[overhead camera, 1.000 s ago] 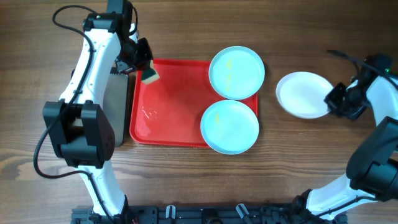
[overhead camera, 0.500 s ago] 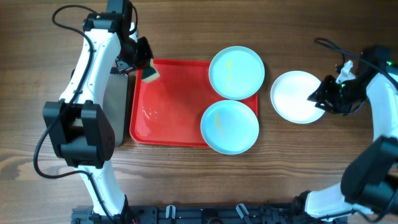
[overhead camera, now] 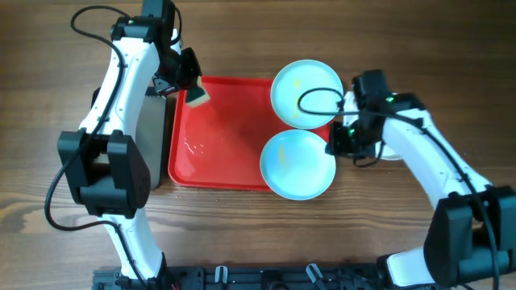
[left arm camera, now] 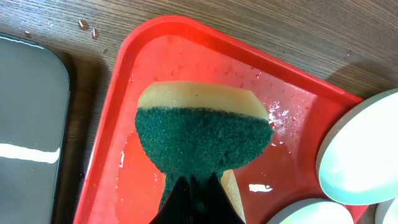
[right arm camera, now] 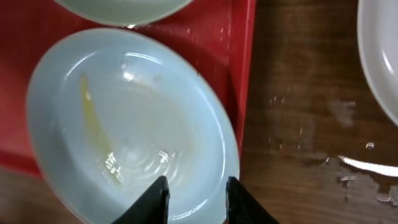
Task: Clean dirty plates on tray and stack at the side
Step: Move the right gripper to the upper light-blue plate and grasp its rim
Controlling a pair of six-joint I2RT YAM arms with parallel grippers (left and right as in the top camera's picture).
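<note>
the right gripper (right arm camera: 196,186) had left the white plate (right arm camera: 382,56) on the table beside the tray (overhead camera: 218,137) and come over the near blue plate (overhead camera: 298,163) on the tray, jaws slightly apart, holding nothing. the left gripper (left arm camera: 196,190) gripped the sponge (left arm camera: 202,134). likely this plate was next.

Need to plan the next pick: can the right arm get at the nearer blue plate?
Probably yes: the right arm's open fingers are already at the nearer blue plate, its rim between them and nothing in the way.
</note>
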